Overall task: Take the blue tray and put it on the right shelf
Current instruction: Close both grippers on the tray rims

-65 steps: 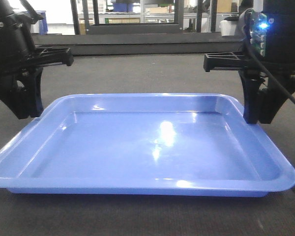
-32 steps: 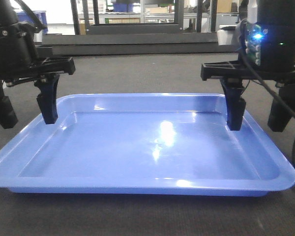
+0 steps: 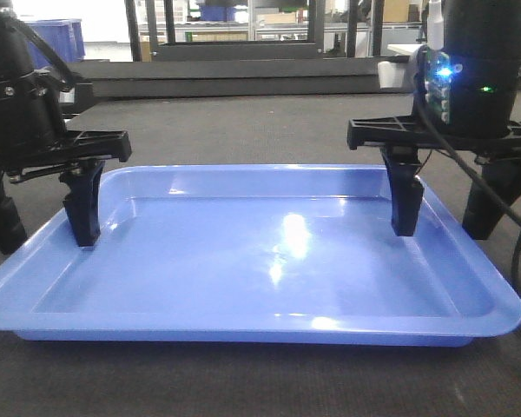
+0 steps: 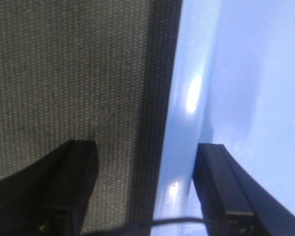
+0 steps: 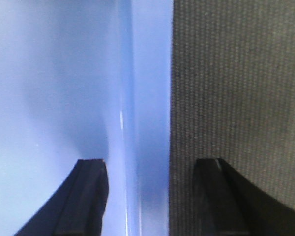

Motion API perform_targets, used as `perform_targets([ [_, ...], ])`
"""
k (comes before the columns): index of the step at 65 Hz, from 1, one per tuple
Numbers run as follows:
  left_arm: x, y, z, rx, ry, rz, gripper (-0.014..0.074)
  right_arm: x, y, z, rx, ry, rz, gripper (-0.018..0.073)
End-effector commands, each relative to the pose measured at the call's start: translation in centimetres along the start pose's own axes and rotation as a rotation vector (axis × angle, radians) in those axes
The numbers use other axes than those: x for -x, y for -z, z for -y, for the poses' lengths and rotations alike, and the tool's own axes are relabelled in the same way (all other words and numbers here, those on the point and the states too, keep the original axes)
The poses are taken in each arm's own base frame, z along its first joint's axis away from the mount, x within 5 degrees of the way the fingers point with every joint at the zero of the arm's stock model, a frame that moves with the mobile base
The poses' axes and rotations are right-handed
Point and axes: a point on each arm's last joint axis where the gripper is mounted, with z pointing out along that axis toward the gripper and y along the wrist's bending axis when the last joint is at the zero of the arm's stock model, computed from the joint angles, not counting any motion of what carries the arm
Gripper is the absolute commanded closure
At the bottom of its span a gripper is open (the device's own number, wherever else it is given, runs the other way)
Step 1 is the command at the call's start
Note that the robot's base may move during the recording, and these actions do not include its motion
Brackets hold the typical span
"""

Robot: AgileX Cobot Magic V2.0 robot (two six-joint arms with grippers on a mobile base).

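The blue tray (image 3: pixel 243 323) lies flat on a dark woven mat, filling the middle of the front view. My left gripper (image 3: pixel 42 228) is open astride the tray's left rim (image 4: pixel 187 98), with one finger inside the tray and one outside over the mat. My right gripper (image 3: pixel 443 228) is open astride the right rim (image 5: pixel 147 73) in the same way. In the wrist views the left gripper (image 4: pixel 145 152) and right gripper (image 5: pixel 150 164) each show a wide gap with the rim between the fingers, untouched. The right shelf is out of view.
Dark woven mat (image 3: pixel 243 130) surrounds the tray. A low black platform edge (image 3: pixel 243 78) runs across the back. Behind it stand dark rack frames (image 3: pixel 234 30), and a dark-blue bin (image 3: pixel 61 35) sits at the far left.
Both grippers went from outside the tray's far corners, fingers together, to open and lower, each now straddling a side rim. The tray has not moved.
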Motion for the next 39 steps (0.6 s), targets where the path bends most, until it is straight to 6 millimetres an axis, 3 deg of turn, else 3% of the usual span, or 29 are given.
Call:
perform_targets([
  [1, 0.23, 2.06, 0.55, -0.036, -0.003, 0.069, 0.0271, 0.22, 2.03, -0.23, 0.038, -0.004, 0.068, 0.0075],
  [39, 0.26, 2.06, 0.56, -0.037, -0.003, 0.073, 0.0271, -0.27, 1.11, 0.09, 0.026, -0.032, 0.044, 0.0076],
])
